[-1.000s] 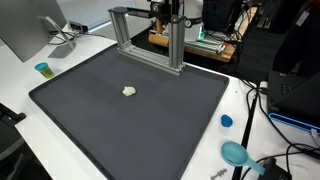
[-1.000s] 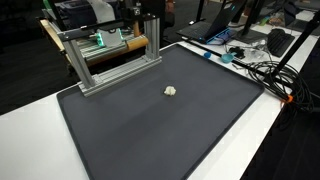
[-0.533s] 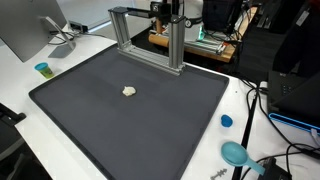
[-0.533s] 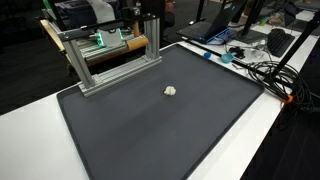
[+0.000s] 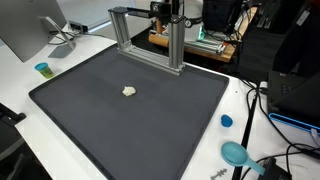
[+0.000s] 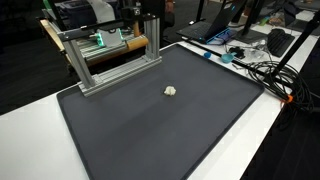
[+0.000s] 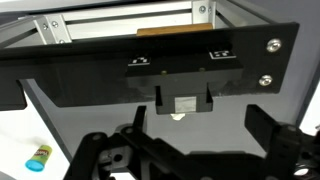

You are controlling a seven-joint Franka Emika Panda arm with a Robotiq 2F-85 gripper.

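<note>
A small crumpled white lump (image 5: 129,91) (image 6: 171,90) lies alone near the middle of a dark grey mat (image 5: 150,120) (image 6: 160,130) in both exterior views. An aluminium frame (image 5: 150,35) (image 6: 105,55) stands at the mat's far edge. In the wrist view my gripper (image 7: 198,125) looks down past a black crossbar (image 7: 150,70) toward the lump (image 7: 178,115), which lies well ahead on the mat. The jaws stand wide apart with nothing between them; a dark finger (image 7: 262,125) shows at the right. The gripper itself is hard to pick out in the exterior views.
A small blue-and-yellow cup (image 5: 42,69) (image 7: 38,155) stands off the mat beside a monitor (image 5: 30,30). A blue cap (image 5: 227,121) and a teal round object (image 5: 236,153) lie on the white table (image 5: 250,100). Cables (image 6: 265,70) and equipment crowd one side.
</note>
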